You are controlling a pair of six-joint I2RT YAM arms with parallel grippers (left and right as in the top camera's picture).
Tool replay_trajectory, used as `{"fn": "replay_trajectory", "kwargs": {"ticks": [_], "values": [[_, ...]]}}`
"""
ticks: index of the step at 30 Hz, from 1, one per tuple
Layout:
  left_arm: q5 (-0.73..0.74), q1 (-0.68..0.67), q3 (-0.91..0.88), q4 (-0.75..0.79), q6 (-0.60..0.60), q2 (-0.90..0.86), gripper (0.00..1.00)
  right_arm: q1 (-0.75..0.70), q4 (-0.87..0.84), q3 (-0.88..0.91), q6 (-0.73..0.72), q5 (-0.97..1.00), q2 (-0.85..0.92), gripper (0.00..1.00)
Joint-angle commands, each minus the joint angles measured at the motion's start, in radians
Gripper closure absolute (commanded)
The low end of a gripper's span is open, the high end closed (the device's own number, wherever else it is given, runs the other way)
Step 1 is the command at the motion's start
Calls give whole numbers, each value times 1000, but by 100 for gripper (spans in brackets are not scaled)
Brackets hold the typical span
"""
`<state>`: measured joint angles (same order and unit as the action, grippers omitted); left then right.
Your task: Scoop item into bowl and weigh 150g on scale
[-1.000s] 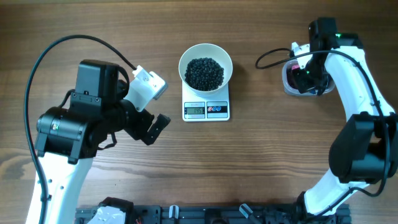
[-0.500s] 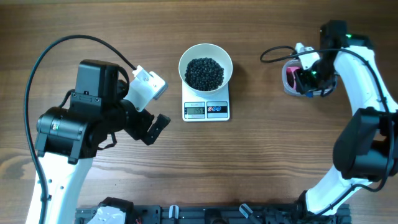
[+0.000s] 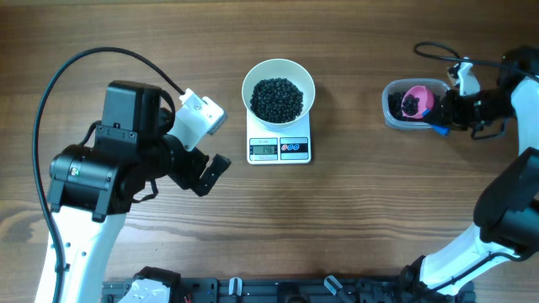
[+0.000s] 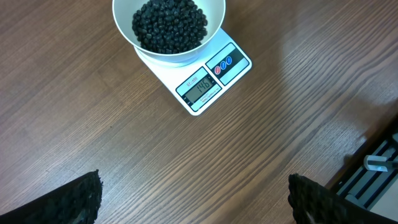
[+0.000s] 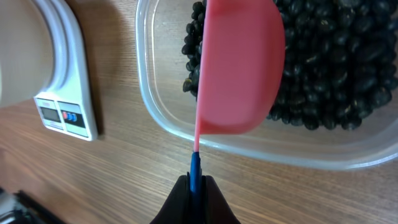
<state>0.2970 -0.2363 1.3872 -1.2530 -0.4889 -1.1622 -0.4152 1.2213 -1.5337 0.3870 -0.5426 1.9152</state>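
Observation:
The white bowl (image 3: pixel 279 87) sits on the white scale (image 3: pixel 280 149), heaped with the black bead-like item (image 3: pixel 277 98); the bowl (image 4: pixel 168 31) and scale (image 4: pixel 211 81) also show at the top of the left wrist view. A clear tub (image 3: pixel 411 105) at the right holds more of the item (image 5: pixel 329 56). My right gripper (image 5: pixel 195 186) is shut on the blue handle of a pink scoop (image 5: pixel 239 68), whose cup hangs over the tub (image 5: pixel 249 140). In the overhead view that gripper (image 3: pixel 446 118) is just right of the tub. My left gripper (image 4: pixel 193 199) stands wide open over bare table, left of the scale.
A black cable (image 3: pixel 438 52) loops behind the right arm near the tub. A dark rail with fixtures (image 3: pixel 278 290) runs along the table's front edge. The left arm's body (image 3: pixel 118 168) fills the left side of the table.
My right gripper has swung to the right, away from over the tub, uncovering it and the pink scoop. The left arm, bowl and scale are unmoved.

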Motion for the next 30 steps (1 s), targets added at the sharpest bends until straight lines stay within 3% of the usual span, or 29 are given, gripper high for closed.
{"fn": "replay_trajectory", "kwargs": {"ticks": [1,16,22,30], "values": [[1,-1,18,3,6,-6,0,-26,15,-9,-16,-96,24,96],[2,-1,18,3,6,-6,0,6,41,-10,-92,-423,-68,96],[1,-1,18,3,6,-6,0,168,-110,-10,-241,-425,-94,96],[1,-1,18,3,6,-6,0,440,-323,-10,-333,-388,-94,96]]}}
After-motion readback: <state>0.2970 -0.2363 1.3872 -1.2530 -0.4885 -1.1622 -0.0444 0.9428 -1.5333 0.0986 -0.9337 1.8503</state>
